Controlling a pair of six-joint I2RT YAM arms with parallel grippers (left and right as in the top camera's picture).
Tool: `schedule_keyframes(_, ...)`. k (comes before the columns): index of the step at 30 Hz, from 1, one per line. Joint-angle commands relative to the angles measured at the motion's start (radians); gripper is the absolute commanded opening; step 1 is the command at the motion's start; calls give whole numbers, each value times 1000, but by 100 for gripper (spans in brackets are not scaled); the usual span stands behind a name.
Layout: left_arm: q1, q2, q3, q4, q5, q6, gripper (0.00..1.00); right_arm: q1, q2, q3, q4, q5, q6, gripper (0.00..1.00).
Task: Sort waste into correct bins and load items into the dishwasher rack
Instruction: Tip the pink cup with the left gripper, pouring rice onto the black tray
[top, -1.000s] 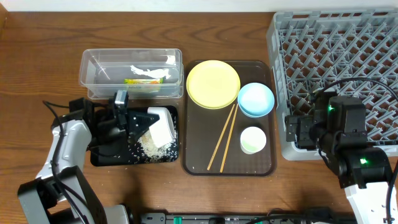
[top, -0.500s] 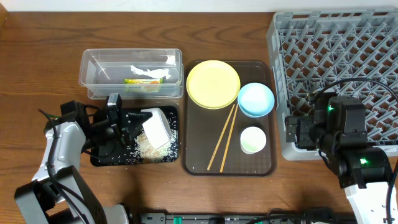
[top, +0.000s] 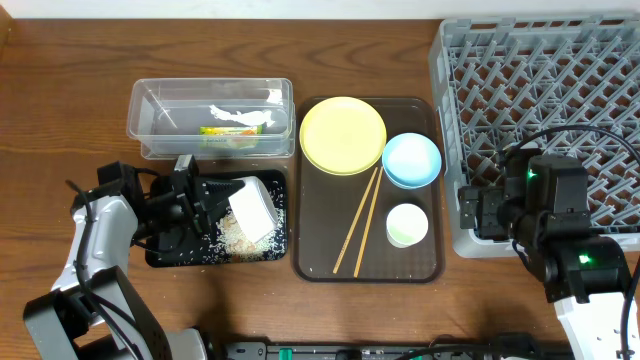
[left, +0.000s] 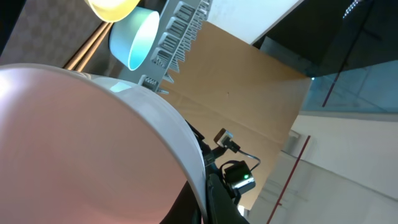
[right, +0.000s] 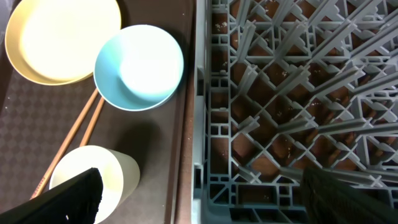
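Note:
My left gripper (top: 222, 197) is shut on the rim of the white bowl with a pinkish outside (top: 252, 208). It holds the bowl tipped on its side over the black tub (top: 160, 258). In the left wrist view the bowl (left: 74, 149) fills the lower left of the frame, and the fingers (left: 205, 199) pinch its rim. White rice scraps (top: 238, 238) lie in the black tub. The green-and-white wrapper (top: 235, 123) lies in the clear tub (top: 150, 100). My right gripper (right: 205, 199) is open and empty over the front-left corner of the grey rack (right: 298, 93).
The brown tray (top: 320, 260) holds the yellow plate (top: 342, 134), the light blue bowl (top: 411, 160), the pale cup (top: 407, 224) and the chopsticks (top: 360, 225). The rack (top: 540, 70) stands right of the tray, with nothing in the part in view.
My left arm has mainly turned its wrist. The bowl has tipped further and moved slightly toward the front of the black tub. The right arm has not moved.

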Motion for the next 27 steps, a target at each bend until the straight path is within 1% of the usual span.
schedule_keyframes(1,6,-2,-5,2,26,-21,6,7,-2,23,-4,3,-1,99)
schedule_keyframes(3,6,-2,-5,51,26,60,6,7,-2,23,-4,3,-1,99)
schedule_keyframes(4,6,-2,-5,80,26,122,6,7,-2,23,-4,3,-1,99)
schedule_keyframes(5,6,-2,-5,102,24,217,6,7,-2,23,-4,3,-1,99)
schedule_keyframes(6,6,-2,-5,104,24,274,6,7,-2,23,-4,3,-1,99)
schedule_keyframes(8,6,-2,-4,119,15,275,6,7,-2,23,-6,3,-1,99)
schedule_keyframes(9,6,-2,-4,131,14,255,6,7,-2,23,-6,3,-1,99)
schedule_keyframes(12,6,-2,-3,130,27,112,6,7,-2,23,-6,3,-1,99)
schedule_keyframes(13,6,-3,-3,130,27,106,6,7,-2,23,-6,3,-1,99)
schedule_keyframes(15,6,-3,-3,131,21,106,6,7,-2,23,-6,3,-1,99)
schedule_keyframes(18,6,-3,-3,134,-29,111,6,7,-2,23,-6,3,-1,99)
schedule_keyframes(21,5,-7,-2,145,-52,161,6,7,-2,23,-6,3,-1,99)
schedule_keyframes(25,4,-56,8,129,-223,159,6,7,-2,23,-6,3,-1,99)
schedule_keyframes(27,2,-98,15,119,-285,159,6,7,-2,23,-6,3,-1,99)
